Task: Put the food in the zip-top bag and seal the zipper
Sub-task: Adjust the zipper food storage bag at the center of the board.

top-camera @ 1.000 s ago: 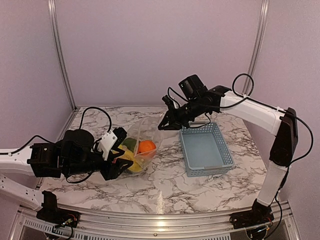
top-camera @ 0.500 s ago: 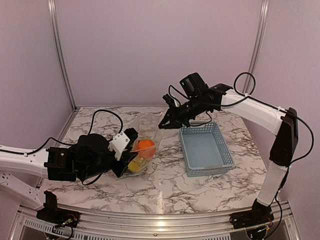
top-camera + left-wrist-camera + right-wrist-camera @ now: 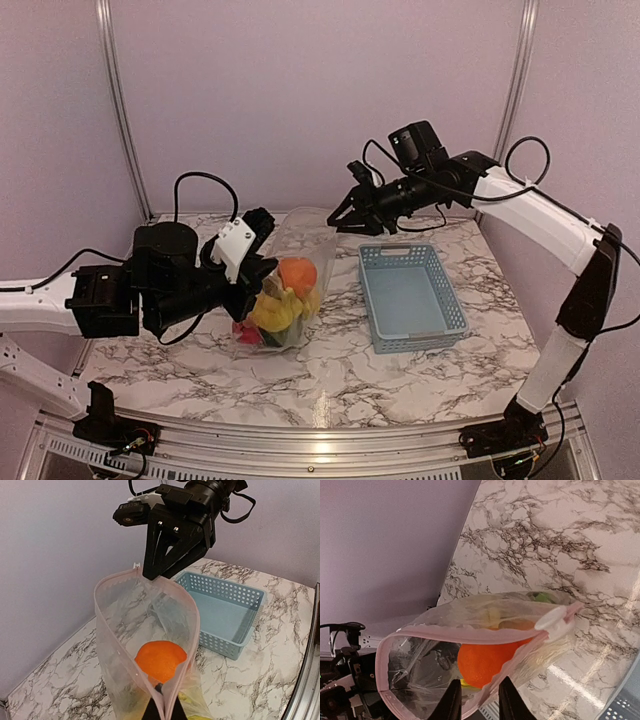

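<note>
While the left arm grips one end of its rim and the right arm lets go of the other, the bag (image 3: 303, 252) is stretched between them with its mouth gaping.
The left gripper (image 3: 162, 712) is clamped on the near end of the zipper (image 3: 470, 636). The right gripper (image 3: 149, 574) releases the far end (its fingers come apart at the rim). The zipper's two sides bow well apart. Inside, an orange (image 3: 160, 661) lies on top of the food (image 3: 278, 312), with yellow pieces under it. A blue basket (image 3: 412, 300) stands on the table (image 3: 400, 380) to the right.

Open-mouthed zip-top bag (image 3: 125, 630) pinched at near end by left gripper (image 3: 161, 711), far end being released by right gripper (image 3: 156, 575); orange (image 3: 160, 661) inside; basket (image 3: 225, 642) beyond.
</note>
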You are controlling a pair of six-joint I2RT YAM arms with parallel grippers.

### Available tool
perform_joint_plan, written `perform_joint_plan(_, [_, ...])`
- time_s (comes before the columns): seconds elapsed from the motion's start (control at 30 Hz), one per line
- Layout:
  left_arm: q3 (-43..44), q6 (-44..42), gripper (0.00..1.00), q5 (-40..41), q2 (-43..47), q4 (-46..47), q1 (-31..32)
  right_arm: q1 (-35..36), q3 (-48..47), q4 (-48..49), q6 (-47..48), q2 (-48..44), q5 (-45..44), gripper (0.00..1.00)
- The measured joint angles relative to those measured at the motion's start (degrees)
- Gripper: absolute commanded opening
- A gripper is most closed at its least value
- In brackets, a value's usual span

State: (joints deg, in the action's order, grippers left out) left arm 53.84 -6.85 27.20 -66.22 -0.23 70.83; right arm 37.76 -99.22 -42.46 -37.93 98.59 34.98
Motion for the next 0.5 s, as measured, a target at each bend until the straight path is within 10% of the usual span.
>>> perform_joint_plan(0.3, [9.2, 0.1, 0.00, -6.9, 1.7, -10.3, 0.0, -6.2, -3.0, 0.6, 4.9, -8.9, 3.5, 0.61])
perform_joint_plan(0.5, [2.8, 2.1, 0.00, -9.2, 7.4, -18.3, 0.0, -10.1, 12.6, 4.0, 15.2, -20.9, 1.1, 0.69])
